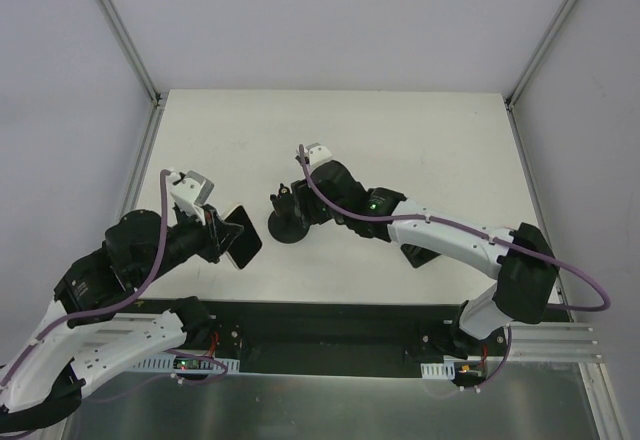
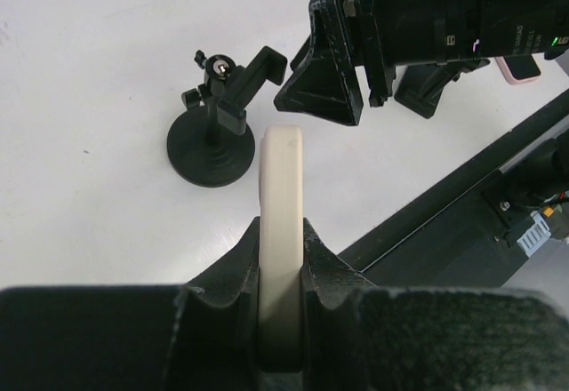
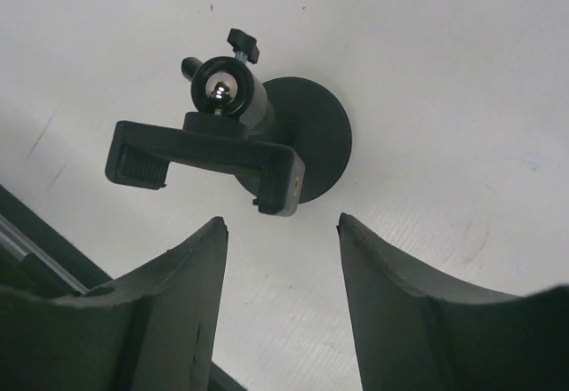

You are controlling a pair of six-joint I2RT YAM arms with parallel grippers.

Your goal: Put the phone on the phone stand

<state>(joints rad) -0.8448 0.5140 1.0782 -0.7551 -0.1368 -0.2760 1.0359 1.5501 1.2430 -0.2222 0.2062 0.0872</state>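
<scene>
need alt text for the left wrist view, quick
A cream-cased phone, seen edge-on, is clamped upright between the left arm's black jaws in the foreground. Beyond it on the white table stands a black phone stand with a round base, with the right arm's black jaws hovering beside it.

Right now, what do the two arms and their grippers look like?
Both arms have white links with black joints: left arm, right arm. A purple cable loops along each. The right arm shows a small green light. The left gripper and right gripper have black, wedge-shaped fingers.
</scene>
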